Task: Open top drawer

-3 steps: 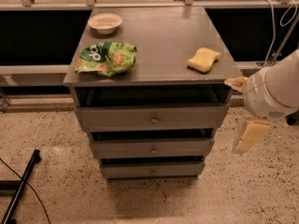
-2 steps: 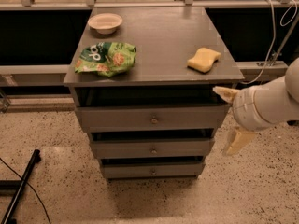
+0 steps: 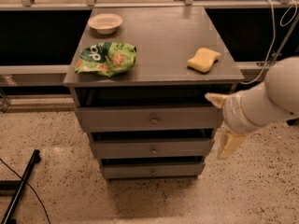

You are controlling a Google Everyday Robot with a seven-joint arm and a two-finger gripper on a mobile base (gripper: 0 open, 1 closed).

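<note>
Your white cylindrical arm [image 3: 275, 94] reaches in from the right edge, angled down and left. Its cream two-finger gripper [image 3: 216, 125] sits right of centre, fingers [image 3: 231, 144] spread wide: one pointing left, the other hanging below.

gripper [image 3: 214, 127] fingers spread, just off top drawer [image 3: 117, 118] right end | bowl [image 3: 105, 22], chip bag [image 3: 106, 59], sponge [image 3: 203, 59] chilling on cabinet [image 3: 163, 41] top

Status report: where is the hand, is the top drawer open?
Hand open, beside top drawer right end. Drawer looks shut, knob untouched. Nothing blocks the knob.
</note>
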